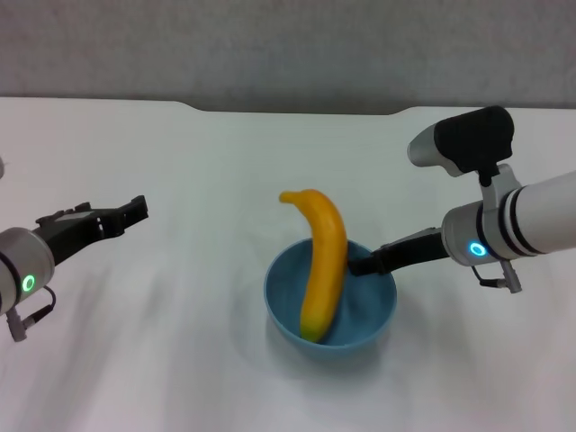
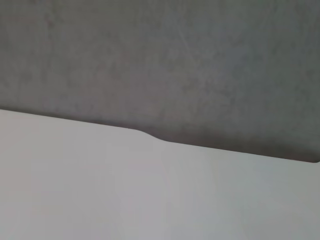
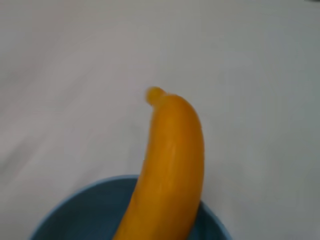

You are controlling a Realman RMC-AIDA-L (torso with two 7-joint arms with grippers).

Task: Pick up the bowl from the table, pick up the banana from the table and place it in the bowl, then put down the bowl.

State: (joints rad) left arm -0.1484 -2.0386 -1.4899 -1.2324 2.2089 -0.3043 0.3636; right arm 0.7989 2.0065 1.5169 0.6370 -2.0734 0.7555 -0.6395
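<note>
Right fingers (image 1: 358, 265) opening at bowl (image 1: 369, 315) rim | left fingers (image 1: 135, 209) unclear | yellow-orange banana (image 1: 324, 261) leans inside

The bowl (image 1: 329, 306) sits on the table (image 1: 180, 360) at about mid-width, nearer the near edge than the far edge. The banana (image 1: 322, 263) stands in the bowl, its lower end on the bowl's floor, its body leaning on the far rim, its stem end projecting above and beyond that rim toward the far edge. The right tool (image 1: 360, 264) is at the bowl's right rim, touching it, its arm reaching in from the right edge. The left tool (image 1: 135, 210) hangs over the table's left part, well apart from the bowl. The wall (image 1: 288, 45) stands behind the notched far edge.
</note>
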